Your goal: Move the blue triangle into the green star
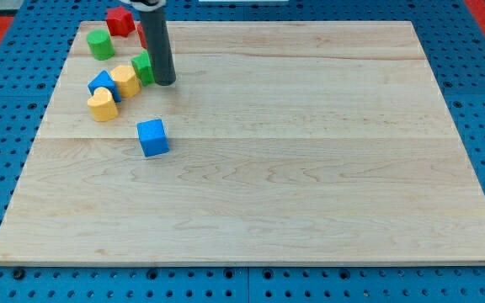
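My tip [163, 82] rests at the right side of the green star [142, 66], touching it and hiding part of it. The blue triangle [102, 84] lies to the left of the star, wedged between a yellow hexagon-like block [126, 80] and a yellow heart [102, 105]. The yellow block sits between the blue triangle and the green star.
A red cylinder [142, 34] is mostly hidden behind the rod. A red block [120, 19] and a green cylinder [101, 44] sit near the board's top left corner. A blue cube [152, 136] lies below the cluster.
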Robot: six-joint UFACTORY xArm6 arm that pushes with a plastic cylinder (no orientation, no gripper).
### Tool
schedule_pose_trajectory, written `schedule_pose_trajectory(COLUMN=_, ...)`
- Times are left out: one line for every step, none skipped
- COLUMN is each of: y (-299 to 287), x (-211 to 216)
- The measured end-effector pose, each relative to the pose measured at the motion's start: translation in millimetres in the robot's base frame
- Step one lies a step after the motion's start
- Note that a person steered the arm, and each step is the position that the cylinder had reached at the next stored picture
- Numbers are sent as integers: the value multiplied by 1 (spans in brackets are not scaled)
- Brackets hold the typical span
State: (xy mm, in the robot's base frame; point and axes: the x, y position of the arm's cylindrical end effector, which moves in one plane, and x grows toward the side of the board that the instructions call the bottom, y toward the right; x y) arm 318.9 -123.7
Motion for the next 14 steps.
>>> schedule_pose_trajectory(y=-29, x=-11)
schedule_pose_trajectory(y=-28, x=29)
schedule_pose_trajectory(y=-35, x=86)
schedule_pose_trajectory(y=-72, x=87)
schedule_pose_trajectory(y=-96, x=87)
schedule_pose_trajectory(y=-102, x=112)
schedule_pose_trajectory(y=-133, x=126)
schedule_pose_trajectory(y=-128, x=98)
schedule_pose_trajectory(y=-122, x=70)
schedule_pose_trajectory(y=-107, x=58)
schedule_pose_trajectory(y=-98, x=30)
schedule_pose_trajectory(y=-86, x=6)
schedule_pose_trajectory(y=-96, x=34)
schedule_pose_trajectory(y=-132, x=61)
